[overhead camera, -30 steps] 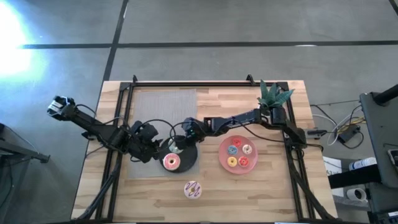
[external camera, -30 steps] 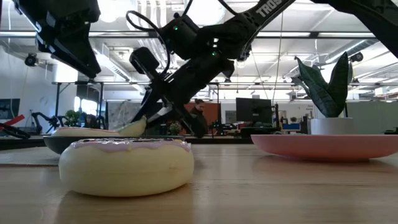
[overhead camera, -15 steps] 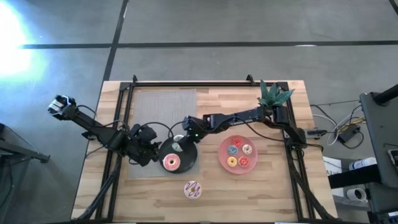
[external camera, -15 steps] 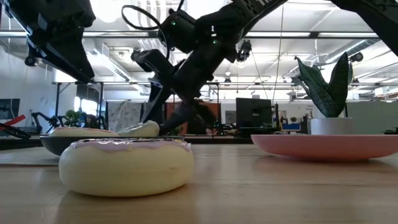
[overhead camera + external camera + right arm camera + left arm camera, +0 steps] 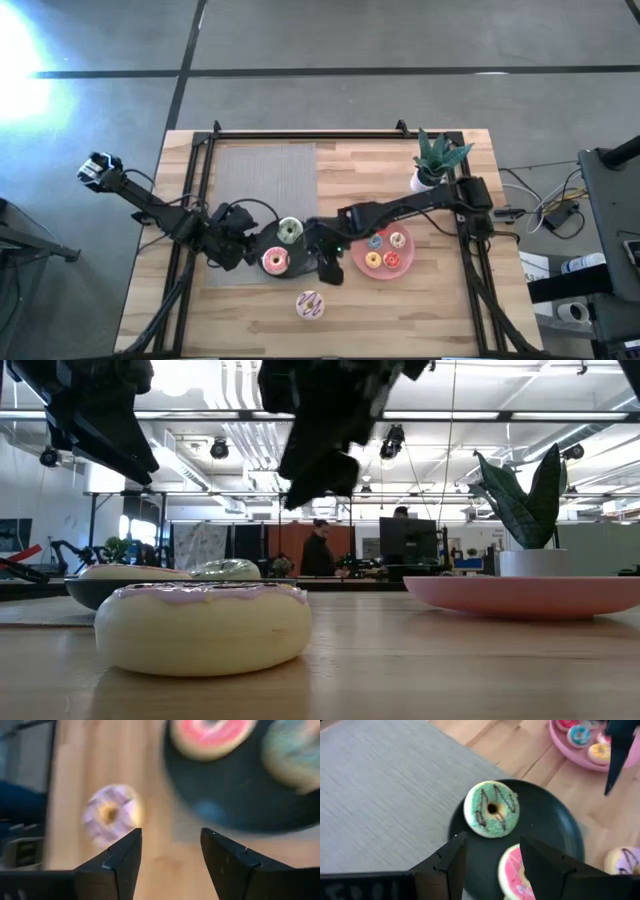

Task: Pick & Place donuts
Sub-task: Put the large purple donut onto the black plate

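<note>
Nearest the table's front edge, at about six o'clock from the black plate [image 5: 285, 250], the white donut with dark streaks [image 5: 310, 304] lies alone on the bare wood. The right gripper [image 5: 328, 268] hangs above the wood between it and the plate, fingers spread and empty. If it drops for this donut off-centre, a fingertip could land on the ring and skid it across the smooth wood toward the edge.

On the black plate, the pink donut [image 5: 275, 261] sits at about seven o'clock and the green donut [image 5: 290, 232] at about one o'clock. The left gripper [image 5: 237, 245] hovers just beside the plate's nine o'clock rim, fingers apart, holding nothing. Both arms crowd this plate, so a simultaneous reach risks their colliding, or nudging the plate and spilling the two rings.

Farther right, the pink plate [image 5: 359, 252] holds the tiny donuts [image 5: 385, 249]; the right arm's forearm passes over it, and a low sweep could scatter them.
</note>
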You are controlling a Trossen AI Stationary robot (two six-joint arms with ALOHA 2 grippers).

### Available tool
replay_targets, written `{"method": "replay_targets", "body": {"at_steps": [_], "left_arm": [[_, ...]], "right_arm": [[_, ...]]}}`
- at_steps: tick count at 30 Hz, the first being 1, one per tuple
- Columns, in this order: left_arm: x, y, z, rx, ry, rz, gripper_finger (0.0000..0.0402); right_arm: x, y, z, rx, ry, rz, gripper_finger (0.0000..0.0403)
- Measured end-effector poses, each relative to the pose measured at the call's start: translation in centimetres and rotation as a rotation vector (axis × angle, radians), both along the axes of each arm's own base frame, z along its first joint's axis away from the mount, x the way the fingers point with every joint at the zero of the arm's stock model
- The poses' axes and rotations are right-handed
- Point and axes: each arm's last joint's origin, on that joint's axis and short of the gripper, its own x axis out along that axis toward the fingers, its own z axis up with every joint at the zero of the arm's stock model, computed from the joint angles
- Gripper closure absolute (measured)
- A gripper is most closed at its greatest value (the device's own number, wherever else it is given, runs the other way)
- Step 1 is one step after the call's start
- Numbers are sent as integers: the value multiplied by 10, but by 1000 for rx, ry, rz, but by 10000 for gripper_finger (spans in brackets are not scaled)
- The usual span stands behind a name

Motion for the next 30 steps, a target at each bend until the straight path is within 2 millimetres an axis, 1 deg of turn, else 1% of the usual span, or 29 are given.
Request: {"method": "replay_targets", "body": {"at_steps": [3,5,9,13,15,18,22,30], "left_arm": [[2,-1,1,0,-20,4,245],[2,-1,1,4,-30,9,245],[2,-1,1,0,-39,19,245],[3,-1,1,-17,-51,34,245],[3,-1,1,-26,-57,44,245],[3,-1,1,-37,-61,52,245],[3,-1,1,-45,-63,58,245],[3,-1,1,-46,-63,59,245]], "right_arm": [[-1,9,-15,114,62,-47,209],[1,15,-25,140,85,-76,209],[5,32,-39,178,127,-112,209],[8,51,-52,180,148,-95,209],[9,60,-54,171,143,-84,209],[9,71,-52,130,108,-108,209],[9,76,-52,63,75,-168,209],[6,85,-53,30,49,-168,209]]}}
